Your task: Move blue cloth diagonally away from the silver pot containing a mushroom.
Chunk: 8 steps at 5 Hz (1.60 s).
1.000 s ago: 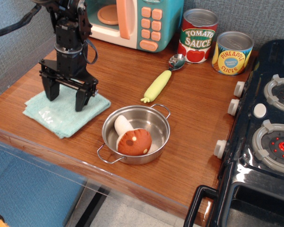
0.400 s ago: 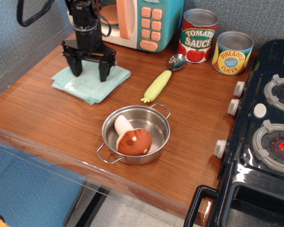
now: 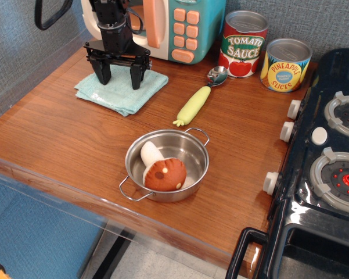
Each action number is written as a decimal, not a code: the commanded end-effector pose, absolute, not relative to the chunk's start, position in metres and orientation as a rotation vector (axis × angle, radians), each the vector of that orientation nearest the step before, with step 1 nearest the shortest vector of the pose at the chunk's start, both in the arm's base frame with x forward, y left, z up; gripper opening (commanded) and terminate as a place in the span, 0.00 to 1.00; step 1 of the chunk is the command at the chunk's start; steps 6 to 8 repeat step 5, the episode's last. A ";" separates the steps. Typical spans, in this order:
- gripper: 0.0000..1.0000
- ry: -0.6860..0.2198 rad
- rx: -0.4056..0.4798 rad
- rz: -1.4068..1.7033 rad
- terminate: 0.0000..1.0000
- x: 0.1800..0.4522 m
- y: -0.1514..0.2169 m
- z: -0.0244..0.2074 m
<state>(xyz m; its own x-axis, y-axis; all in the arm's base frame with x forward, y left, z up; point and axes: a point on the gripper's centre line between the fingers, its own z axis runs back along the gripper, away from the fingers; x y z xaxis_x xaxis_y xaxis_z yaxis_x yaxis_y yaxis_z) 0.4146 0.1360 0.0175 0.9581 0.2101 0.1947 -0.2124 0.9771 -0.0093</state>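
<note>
The blue cloth [image 3: 123, 93] lies flat at the back left of the wooden table, just in front of the toy microwave. My black gripper [image 3: 119, 74] stands upright over it with its two fingers spread wide, tips down on the cloth's back half; nothing is pinched between them. The silver pot [image 3: 193, 149] sits near the table's front middle, well apart from the cloth. The mushroom [image 3: 164, 172] lies on its side inside the pot, its cream stem pointing back left.
A turquoise toy microwave [image 3: 183, 26] stands at the back behind the gripper. A tomato sauce can [image 3: 243, 44] and a pineapple can [image 3: 285, 65] stand at the back right. A spoon with a yellow-green handle [image 3: 196, 102] lies between cloth and cans. A black toy stove [image 3: 325, 168] fills the right side.
The gripper has moved back and to the right, toward the microwave, and the cloth has slid with it, away from the pot. The pot and mushroom have not moved.
</note>
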 end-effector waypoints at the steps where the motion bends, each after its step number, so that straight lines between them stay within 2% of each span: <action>1: 1.00 -0.320 -0.021 0.150 0.00 0.425 0.134 0.108; 2: 1.00 -0.293 0.031 0.146 0.00 0.418 0.128 0.120; 3: 1.00 -0.262 0.124 0.170 0.00 0.407 0.103 0.116; 4: 1.00 -0.262 0.124 0.170 0.00 0.407 0.103 0.116; 5: 1.00 -0.262 0.124 0.170 1.00 0.407 0.103 0.116; 8: 1.00 -0.262 0.124 0.170 1.00 0.407 0.103 0.116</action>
